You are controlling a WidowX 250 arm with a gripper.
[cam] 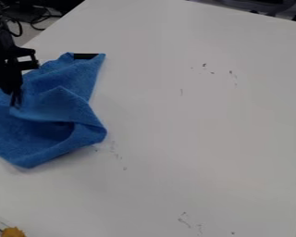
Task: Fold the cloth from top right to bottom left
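The light is soft and a bit dull, and it makes the white desk (175, 129) look pale gray, with the far part brighter than the near part (I can't tell where the light comes from). A faint, smudgy shadow sits along the low edge of the blue cloth (36, 150). Its folds hold darker shade, and the black arm (1, 51) looks very dark.

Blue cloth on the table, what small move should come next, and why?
I'd probably ease the tool slightly toward the bottom left: it is down at the left part of the blue cloth, whose top-right corner points outward above loose creases.
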